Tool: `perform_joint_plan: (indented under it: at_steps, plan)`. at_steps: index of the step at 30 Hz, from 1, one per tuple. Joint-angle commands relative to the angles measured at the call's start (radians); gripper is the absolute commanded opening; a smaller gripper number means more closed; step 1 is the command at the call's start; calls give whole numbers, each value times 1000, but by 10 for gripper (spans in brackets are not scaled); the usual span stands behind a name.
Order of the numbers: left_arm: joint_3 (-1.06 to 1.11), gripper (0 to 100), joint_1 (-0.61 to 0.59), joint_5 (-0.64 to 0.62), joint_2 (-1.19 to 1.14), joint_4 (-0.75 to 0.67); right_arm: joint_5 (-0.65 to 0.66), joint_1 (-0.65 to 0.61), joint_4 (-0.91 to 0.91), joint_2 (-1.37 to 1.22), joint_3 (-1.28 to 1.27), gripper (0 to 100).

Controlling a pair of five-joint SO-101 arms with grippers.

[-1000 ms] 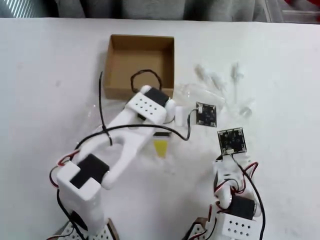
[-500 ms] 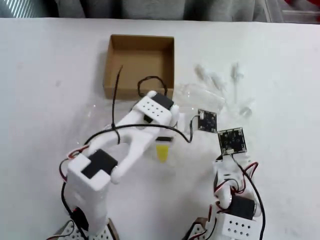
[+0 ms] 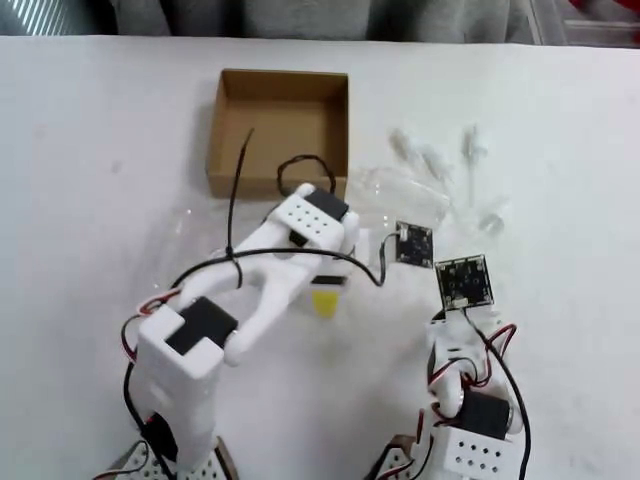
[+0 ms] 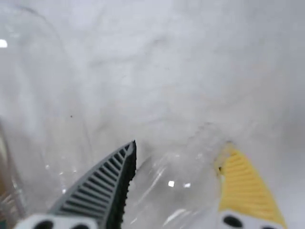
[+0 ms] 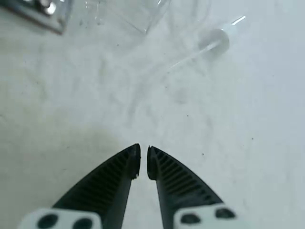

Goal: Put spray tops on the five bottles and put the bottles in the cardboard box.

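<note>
A white table (image 3: 80, 130) spreads across the whole scene, its surface faintly smudged and speckled. Along its far edge hangs a grey cloth backdrop (image 3: 300, 15). In the far left corner sits a pale striped patch (image 3: 28, 14); in the far right corner a clear plastic container (image 3: 560, 22) stands with something red (image 3: 610, 8) just behind it
</note>
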State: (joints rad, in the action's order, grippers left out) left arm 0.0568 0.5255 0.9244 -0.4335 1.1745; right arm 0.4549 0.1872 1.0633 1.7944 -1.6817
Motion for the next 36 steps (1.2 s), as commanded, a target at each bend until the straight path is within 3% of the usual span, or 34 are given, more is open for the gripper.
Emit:
perform_joint_plan:
  at_steps: [1,8,20,32,36]
  plan:
    - [-54,276,18,-146,24,-11,14,2,15,4,-9,18]
    - [-164,278,2,-578,48,15,14,2,15,4,-9,18]
    - [-236,280,-5,-942,38,196,14,2,15,4,-9,18]
    - [-175,380,-68,-945,41,157,14,2,15,4,-9,18]
    - [-184,385,-61,-792,73,204,14,2,15,4,-9,18]
